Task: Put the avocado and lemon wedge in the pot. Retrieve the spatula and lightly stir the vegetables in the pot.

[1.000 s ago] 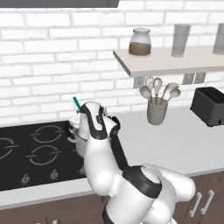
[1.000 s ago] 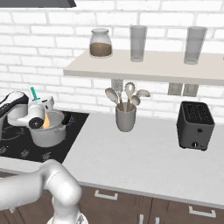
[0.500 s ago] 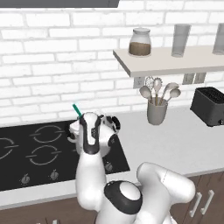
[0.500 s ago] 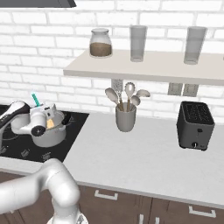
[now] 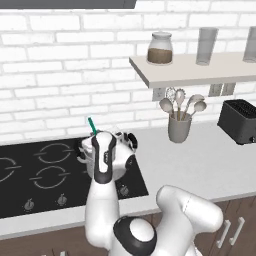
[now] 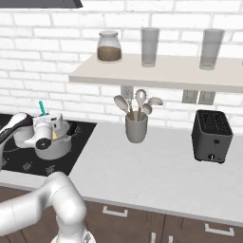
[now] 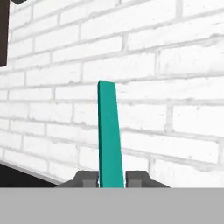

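Clearly we are in the stirring stage: our gripper (image 7: 111, 178) is clamped on the spatula (image 7: 109, 135), whose teal handle rises straight up between the 2 fingertips (image 7: 85, 178) toward the brick wall. The hand sits over the steel pot (image 6: 53, 146) on the black cooktop (image 5: 35, 172), with something orange showing at the pot's rim. We cannot see whether the avocado and lemon wedge lie inside, nor the spatula's head.
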